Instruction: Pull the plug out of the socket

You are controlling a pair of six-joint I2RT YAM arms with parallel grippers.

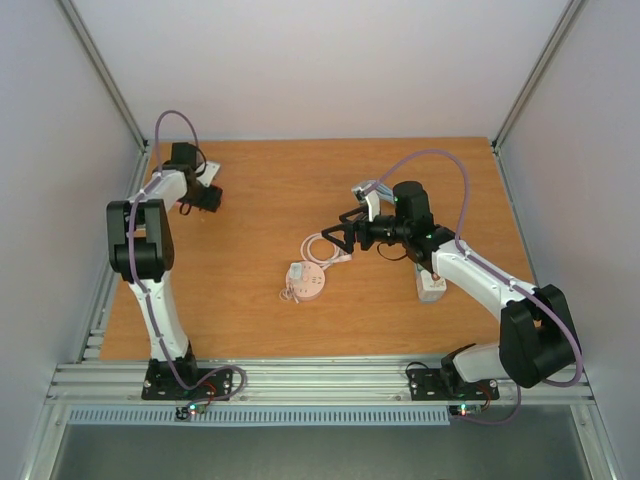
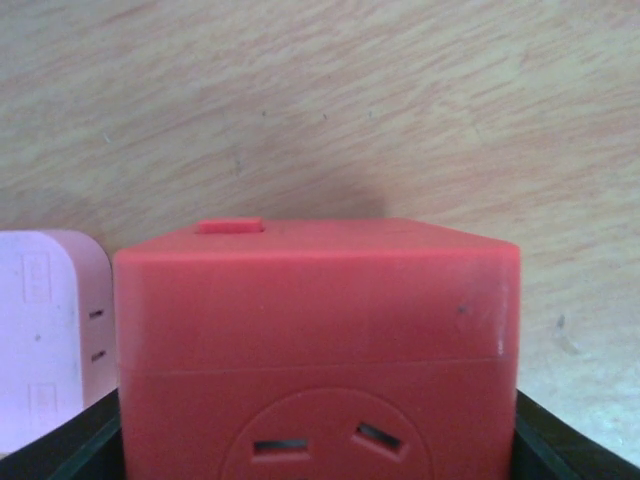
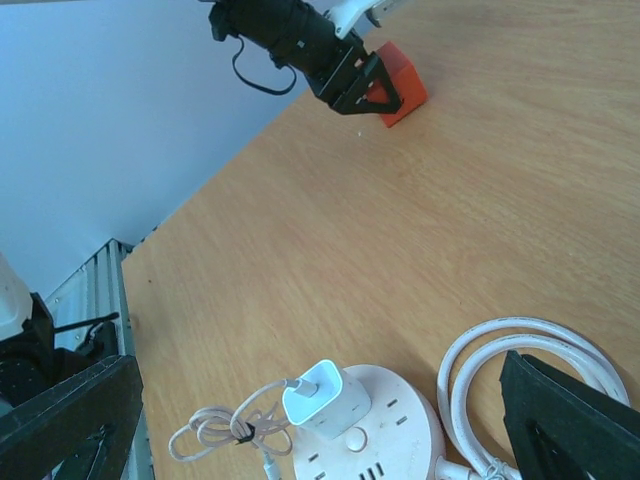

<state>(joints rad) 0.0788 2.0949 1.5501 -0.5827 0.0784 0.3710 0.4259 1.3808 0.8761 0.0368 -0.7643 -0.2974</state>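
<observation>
A white charger plug [image 3: 325, 400] sits plugged into a round white power strip [image 3: 400, 440] near the table's middle; both also show in the top view, the plug [image 1: 297, 272] on the strip [image 1: 306, 284]. Its thin cable [image 3: 225, 432] lies coiled beside the strip. My right gripper [image 1: 332, 240] is open and hangs high above the strip's cord, with its fingers [image 3: 70, 420] wide and apart from the plug. My left gripper [image 1: 207, 197] is at the far left, shut on a red socket cube [image 2: 315, 330], which also shows in the right wrist view [image 3: 400, 85].
The strip's thick white cord [image 3: 520, 345] loops to its right. A pale pink-white adapter [image 2: 50, 340] lies just left of the red cube. A long white power strip [image 1: 431, 285] lies under my right arm. A blue-white item [image 1: 366, 190] lies behind my right gripper.
</observation>
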